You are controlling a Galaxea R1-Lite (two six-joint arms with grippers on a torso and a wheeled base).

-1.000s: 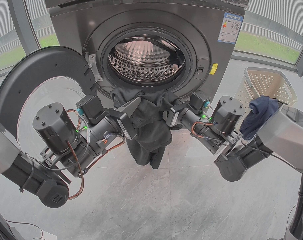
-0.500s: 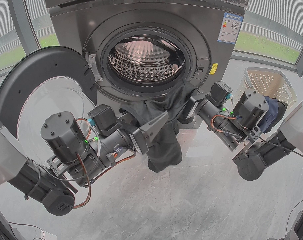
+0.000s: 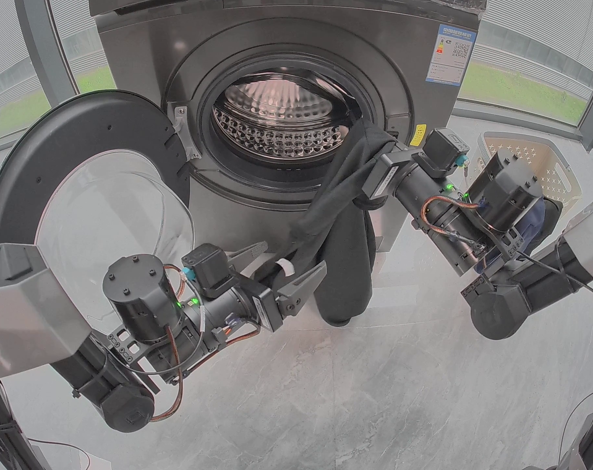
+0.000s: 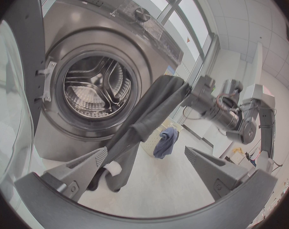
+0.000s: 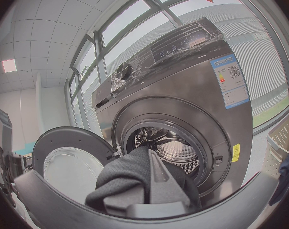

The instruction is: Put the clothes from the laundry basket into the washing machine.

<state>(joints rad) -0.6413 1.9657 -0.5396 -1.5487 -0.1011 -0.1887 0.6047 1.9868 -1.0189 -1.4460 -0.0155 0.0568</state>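
Over the last second we see the right gripper (image 3: pixel 367 164) climb from the middle of the head view toward 1 o'clock. It has carried the dark garment (image 3: pixel 345 243) up to the rim of the drum (image 3: pixel 280 109). Meanwhile the left gripper (image 3: pixel 293 259) has dropped a little, roughly straight down, and opened wide.

We find the right gripper clamped on the top of the dark garment, at the 3 o'clock edge of the round opening of the washing machine (image 3: pixel 146 53). In the right wrist view the cloth is heaped over one finger. From there the garment hangs outside the drum, down the front of the machine, and ends just above the floor (image 3: pixel 374 393).

The left gripper sits low, below the opening at about 6 o'clock, with its jaws spread wide and closed on nothing. The garment's lower fold, with its white tag (image 3: pixel 284 266), lies between the jaws, just beside one finger (image 4: pixel 87 164). We cannot tell whether it touches.

The door (image 3: pixel 81 151) stands swung open at 9 o'clock. The laundry basket (image 3: pixel 531 158) is on the floor at 3 o'clock, beside the machine. A blue garment (image 4: pixel 166 142) is draped over its rim.
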